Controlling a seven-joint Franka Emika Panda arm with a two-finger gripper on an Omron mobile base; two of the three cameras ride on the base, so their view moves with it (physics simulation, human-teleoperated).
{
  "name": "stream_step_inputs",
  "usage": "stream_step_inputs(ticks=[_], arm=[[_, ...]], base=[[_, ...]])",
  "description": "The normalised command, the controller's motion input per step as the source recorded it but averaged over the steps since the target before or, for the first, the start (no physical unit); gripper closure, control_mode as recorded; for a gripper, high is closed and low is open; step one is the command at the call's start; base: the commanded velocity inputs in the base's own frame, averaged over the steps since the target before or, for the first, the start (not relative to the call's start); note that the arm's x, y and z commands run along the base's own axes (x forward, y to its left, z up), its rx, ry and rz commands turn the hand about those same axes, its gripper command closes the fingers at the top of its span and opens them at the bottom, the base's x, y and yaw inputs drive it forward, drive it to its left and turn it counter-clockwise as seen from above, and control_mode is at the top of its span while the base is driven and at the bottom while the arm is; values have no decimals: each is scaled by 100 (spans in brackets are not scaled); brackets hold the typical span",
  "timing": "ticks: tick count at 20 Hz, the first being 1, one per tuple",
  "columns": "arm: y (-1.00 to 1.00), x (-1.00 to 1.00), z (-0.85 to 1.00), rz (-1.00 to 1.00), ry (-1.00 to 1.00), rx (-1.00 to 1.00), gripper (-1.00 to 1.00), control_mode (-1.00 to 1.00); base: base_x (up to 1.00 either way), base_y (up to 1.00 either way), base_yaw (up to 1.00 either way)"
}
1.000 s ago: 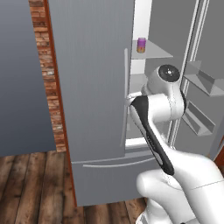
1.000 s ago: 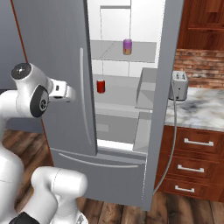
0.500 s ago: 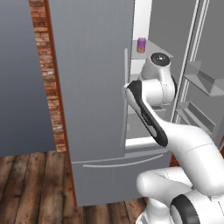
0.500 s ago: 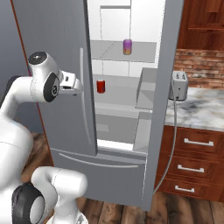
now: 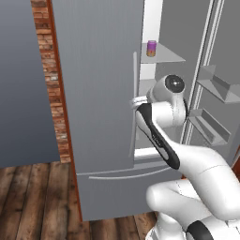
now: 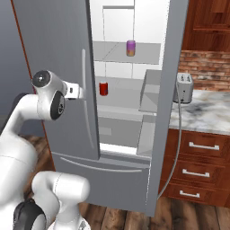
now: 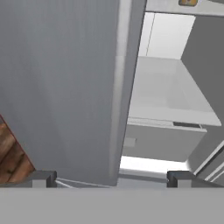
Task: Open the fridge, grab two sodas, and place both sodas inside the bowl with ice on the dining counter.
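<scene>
I have the fingers [image 7: 112, 179] spread as wide as they go, with nothing held between them. In the hand view one dark tip [image 7: 43, 178] sits low on the left and the other low on the right, and the edge of the fridge's [image 5: 98, 93] closed left door runs up between them, nearer the middle than either tip. Left of the fingers is that door's flat grey face; right of them the white interior opens out, with a grey shelf ahead and a bright gap below it.

From the right base view the hand is out in front of the left door beside its long silver handle [image 6: 85, 99]. The red soda [image 6: 103, 88] stands upright on a middle shelf, just beyond the door edge and well beyond the fingers, deep in the compartment. The purple soda [image 6: 130, 47], with its orange-tan base, stands upright on the shelf above, higher than the fingers and farther to the right. In the left base view I can see it on that upper shelf above the arm's wrist.

The right door [image 6: 168, 90] stands swung open. Beyond it a toaster [image 6: 184, 87] sits on a marble surface [image 6: 204, 112] over wooden drawers, well apart from the fingers.
</scene>
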Motion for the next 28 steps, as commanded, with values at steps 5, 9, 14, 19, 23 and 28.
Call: stream_step_inputs(ticks=[5, 9, 14, 19, 23, 28], arm=[[-2, 65, -3, 0, 0, 7, -100, -100], [0, 63, 0, 0, 4, 3, -100, -100], [0, 49, -1, 0, 4, 0, -100, -100], [0, 42, -7, 0, 0, 1, -100, -100], [0, 40, -12, 0, 0, 0, -100, -100], [0, 38, -14, 0, 0, 0, -100, -100]], base=[[0, 0, 0], [0, 0, 0], [0, 0, 0], [0, 0, 0], [0, 0, 0], [0, 0, 0]])
